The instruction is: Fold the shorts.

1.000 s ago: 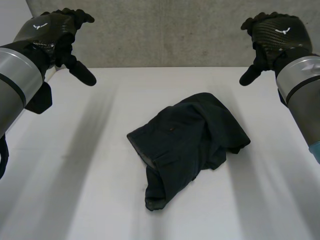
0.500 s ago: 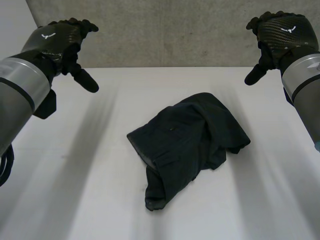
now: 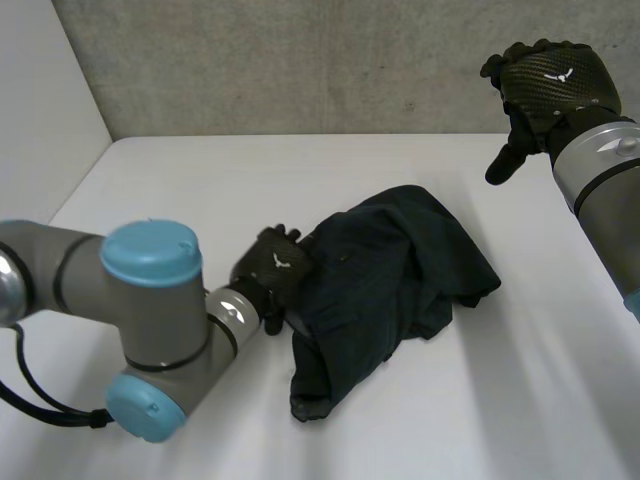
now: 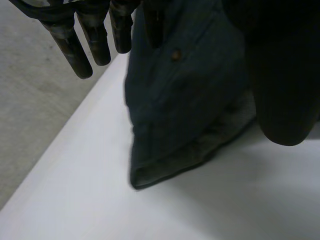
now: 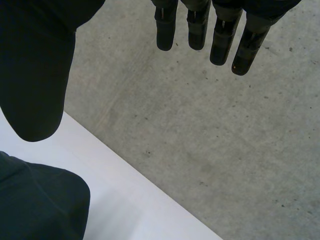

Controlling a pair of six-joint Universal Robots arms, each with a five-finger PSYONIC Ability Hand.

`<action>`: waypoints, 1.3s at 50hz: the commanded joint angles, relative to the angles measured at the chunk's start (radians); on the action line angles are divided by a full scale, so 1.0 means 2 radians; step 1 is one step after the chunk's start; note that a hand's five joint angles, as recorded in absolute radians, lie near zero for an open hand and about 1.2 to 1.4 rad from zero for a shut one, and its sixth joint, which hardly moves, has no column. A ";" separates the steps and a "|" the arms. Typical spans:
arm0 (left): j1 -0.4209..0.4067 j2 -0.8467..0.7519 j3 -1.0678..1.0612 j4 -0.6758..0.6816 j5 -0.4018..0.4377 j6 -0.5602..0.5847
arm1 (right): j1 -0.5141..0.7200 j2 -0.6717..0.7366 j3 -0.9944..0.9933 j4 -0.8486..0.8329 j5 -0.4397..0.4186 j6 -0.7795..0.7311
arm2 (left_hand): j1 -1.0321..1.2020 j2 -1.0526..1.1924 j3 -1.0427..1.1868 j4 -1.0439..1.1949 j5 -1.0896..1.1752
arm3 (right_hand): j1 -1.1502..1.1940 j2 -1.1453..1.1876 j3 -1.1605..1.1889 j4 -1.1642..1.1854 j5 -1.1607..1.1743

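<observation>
We've got our left hand [image 3: 275,265] right against the crumpled shorts' [image 3: 385,280] edge, fingers straight, gripping nothing. Our right hand [image 3: 548,85] hovers well apart from them, open and empty too.

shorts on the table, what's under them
The crumpled dark navy cloth shorts lie directly on the white table, whose bare top shows all round them. Anything beneath the bunched folds is covered. The black left hand is at their edge.
</observation>
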 commanded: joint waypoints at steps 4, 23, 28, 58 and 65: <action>-0.026 -0.015 -0.002 0.040 -0.001 -0.008 | 0.001 0.001 0.006 -0.001 -0.001 -0.010 | 0.111 0.108 0.104 0.107 0.099 | -0.016 -0.026 -0.019 -0.030 -0.035; 0.013 -0.039 0.054 0.060 -0.097 -0.015 | 0.002 0.009 0.012 -0.001 -0.001 -0.015 | 0.600 0.597 0.593 0.596 0.588 | -0.016 -0.026 -0.019 -0.030 -0.035; 0.081 0.020 0.075 0.067 -0.162 -0.017 | 0.003 0.009 0.012 -0.001 -0.004 -0.015 | 0.600 0.597 0.593 0.596 0.588 | -0.016 -0.026 -0.019 -0.030 -0.035; -0.082 -0.025 0.205 0.056 -0.079 -0.100 | -0.003 0.001 0.008 -0.001 -0.015 -0.016 | 0.600 0.597 0.593 0.596 0.588 | -0.016 -0.026 -0.019 -0.030 -0.035; -0.137 -0.103 0.215 0.046 -0.079 -0.095 | -0.029 -0.003 0.004 -0.001 -0.014 -0.015 | 0.600 0.597 0.593 0.596 0.588 | -0.016 -0.026 -0.019 -0.030 -0.035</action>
